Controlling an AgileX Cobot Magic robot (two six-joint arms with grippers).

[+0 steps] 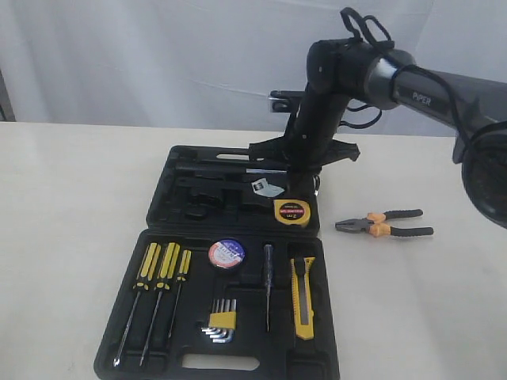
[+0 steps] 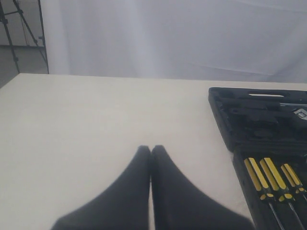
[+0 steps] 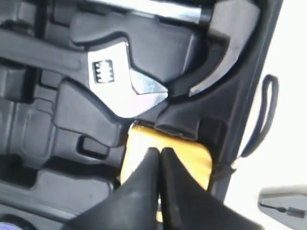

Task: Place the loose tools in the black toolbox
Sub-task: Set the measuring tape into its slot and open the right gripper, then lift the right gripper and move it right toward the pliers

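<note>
White curtain [image 1: 158, 55] hangs behind a pale cream table [image 1: 71, 206], where the black toolbox [image 1: 245, 317] lies open with both halves flat. Its near half holds three yellow-and-black screwdrivers [image 1: 162, 273], the black tape roll [image 1: 226, 253] with its blue-white label, a slim dark screwdriver [image 1: 268, 285], the yellow-and-black utility knife [image 1: 303, 297] and a set of hex keys [image 1: 220, 323] in a yellow holder.

In the far half, an adjustable wrench [image 3: 120, 81] sits in its recess beside what looks like a black hammer head [image 3: 220, 43], though the close view is blurred. The yellow tape measure [image 1: 291, 211] rests in that half's near right corner.

The right gripper [image 3: 159, 152] hangs directly over the tape measure, its two dark fingers pressed together with nothing between them; whether the tips touch the yellow casing cannot be told.

The black-and-orange-handled pliers [image 1: 384, 225] lie on the bare table to the right of the toolbox, apart from it, with the nose pointing toward the case.

The left gripper [image 2: 151, 149] is over bare tabletop to the left of the toolbox, its jaws likewise drawn together and holding nothing.
</note>
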